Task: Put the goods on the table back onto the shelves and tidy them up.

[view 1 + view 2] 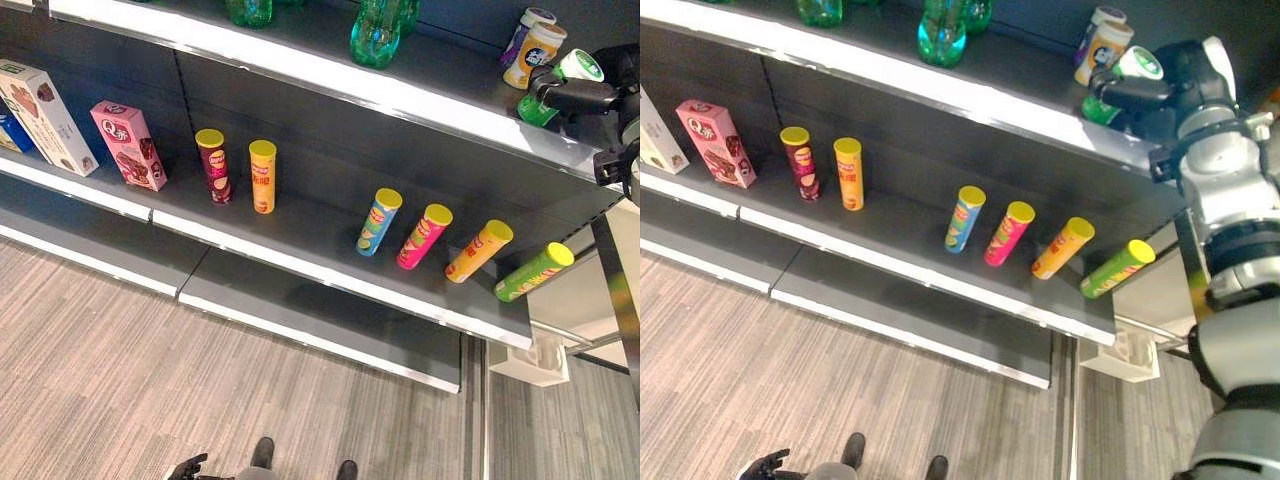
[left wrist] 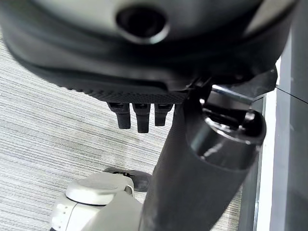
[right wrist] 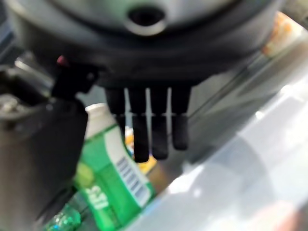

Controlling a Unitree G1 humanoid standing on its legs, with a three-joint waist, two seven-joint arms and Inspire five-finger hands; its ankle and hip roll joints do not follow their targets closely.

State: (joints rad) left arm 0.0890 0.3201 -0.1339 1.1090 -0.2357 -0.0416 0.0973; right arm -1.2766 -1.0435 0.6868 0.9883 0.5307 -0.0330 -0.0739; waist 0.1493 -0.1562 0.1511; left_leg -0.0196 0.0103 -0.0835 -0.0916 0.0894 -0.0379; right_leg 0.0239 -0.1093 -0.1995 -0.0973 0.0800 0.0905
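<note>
On the upper shelf (image 1: 970,95), the right hand (image 1: 1160,90) reaches in at the right end, holding a green canister (image 1: 1120,85), where two cups (image 1: 1102,40) crowd it; green bottles (image 1: 943,38) stand further left, open board between. On the middle shelf (image 1: 890,240), a wide gap separates the orange tube (image 1: 848,173) from the blue tube (image 1: 964,218).

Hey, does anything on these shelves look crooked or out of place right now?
Not clearly. The four chip cans at the right of the middle shelf appear to lean right, though the camera angle may cause this. On the upper shelf, the right hand is holding a green can.
</note>
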